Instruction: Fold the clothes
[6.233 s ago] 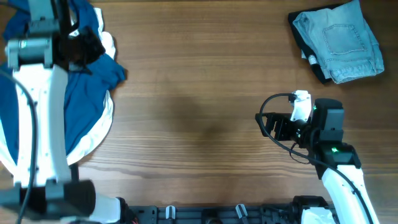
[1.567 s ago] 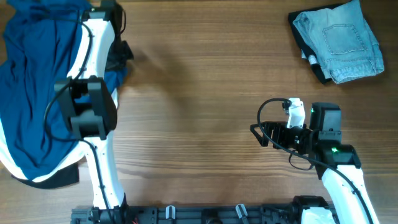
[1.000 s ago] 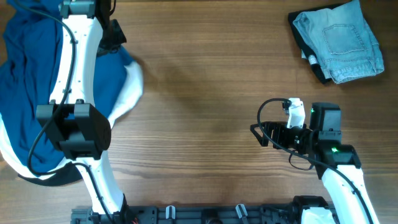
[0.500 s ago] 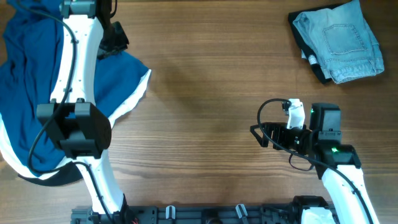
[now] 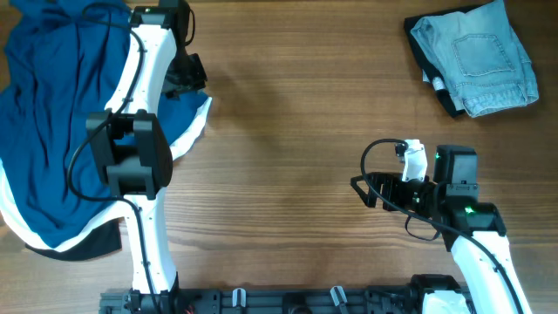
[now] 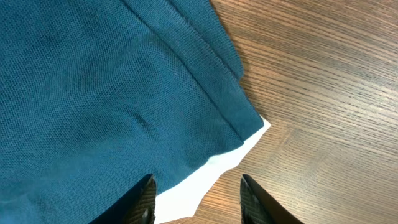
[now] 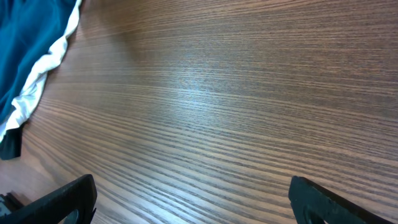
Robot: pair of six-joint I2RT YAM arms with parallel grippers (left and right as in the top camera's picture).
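Note:
The deep-blue T-shirt (image 5: pixel 61 122) lies spread over the table's left side, on top of a white shirt (image 5: pixel 186 142) whose edge sticks out along its right border. My left gripper (image 5: pixel 192 83) hovers over the blue shirt's right corner. In the left wrist view the blue hem (image 6: pixel 205 81) and a white corner (image 6: pixel 214 171) lie flat on the wood. That gripper (image 6: pixel 196 200) stands open above them, gripping nothing. My right gripper (image 5: pixel 362 187) is open over bare wood at the right; its view shows the clothes (image 7: pixel 25 56) far to the left.
Folded pale denim jeans (image 5: pixel 478 54) rest on a dark item at the back right corner. A strip of black fabric (image 5: pixel 98 249) shows under the clothes near the front left. The left arm (image 5: pixel 131 166) lies across the blue shirt.
The left gripper has opened and let the blue shirt's corner drop flat on the table, then shifted right and nearer. The right arm has moved slightly nearer.

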